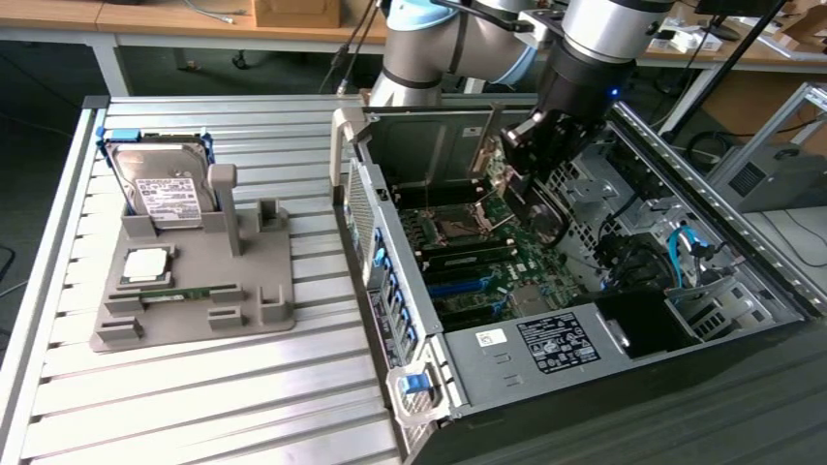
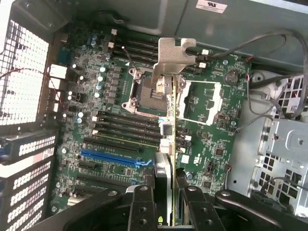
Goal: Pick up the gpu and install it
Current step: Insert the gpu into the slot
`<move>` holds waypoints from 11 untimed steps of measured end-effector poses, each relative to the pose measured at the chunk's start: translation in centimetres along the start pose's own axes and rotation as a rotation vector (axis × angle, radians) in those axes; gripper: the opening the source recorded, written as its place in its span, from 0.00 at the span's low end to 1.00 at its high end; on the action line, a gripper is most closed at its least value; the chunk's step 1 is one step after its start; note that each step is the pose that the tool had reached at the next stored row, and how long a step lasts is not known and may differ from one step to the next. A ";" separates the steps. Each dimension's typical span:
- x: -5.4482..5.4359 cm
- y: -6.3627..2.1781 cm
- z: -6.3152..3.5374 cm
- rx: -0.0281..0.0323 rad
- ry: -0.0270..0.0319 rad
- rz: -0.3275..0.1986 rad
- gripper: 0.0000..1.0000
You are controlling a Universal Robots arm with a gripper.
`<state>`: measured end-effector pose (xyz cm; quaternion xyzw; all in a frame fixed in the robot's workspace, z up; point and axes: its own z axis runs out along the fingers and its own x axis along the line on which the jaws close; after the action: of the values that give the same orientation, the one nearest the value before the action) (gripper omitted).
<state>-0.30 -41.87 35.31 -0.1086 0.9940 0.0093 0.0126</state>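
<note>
Above the green motherboard (image 2: 216,144) inside the open grey metal computer case (image 1: 413,145), the black 2-finger gripper (image 2: 166,192) is clenched on the thin green gpu card with silver end bracket (image 2: 175,53), held edge-on.

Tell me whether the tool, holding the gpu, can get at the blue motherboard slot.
Probably yes: the tool holds the gpu edge-on over the motherboard, and nothing covers the blue slot beside it.
</note>
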 end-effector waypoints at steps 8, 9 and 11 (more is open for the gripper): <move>0.0 0.00 0.00 -0.0013 0.0008 -0.049 0.27; 0.0 0.00 0.00 -0.0015 0.0009 -0.054 0.27; 0.0 0.00 0.00 -0.0017 0.0010 -0.064 0.27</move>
<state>-0.30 -41.87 35.31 -0.1403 0.9900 0.0097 0.0123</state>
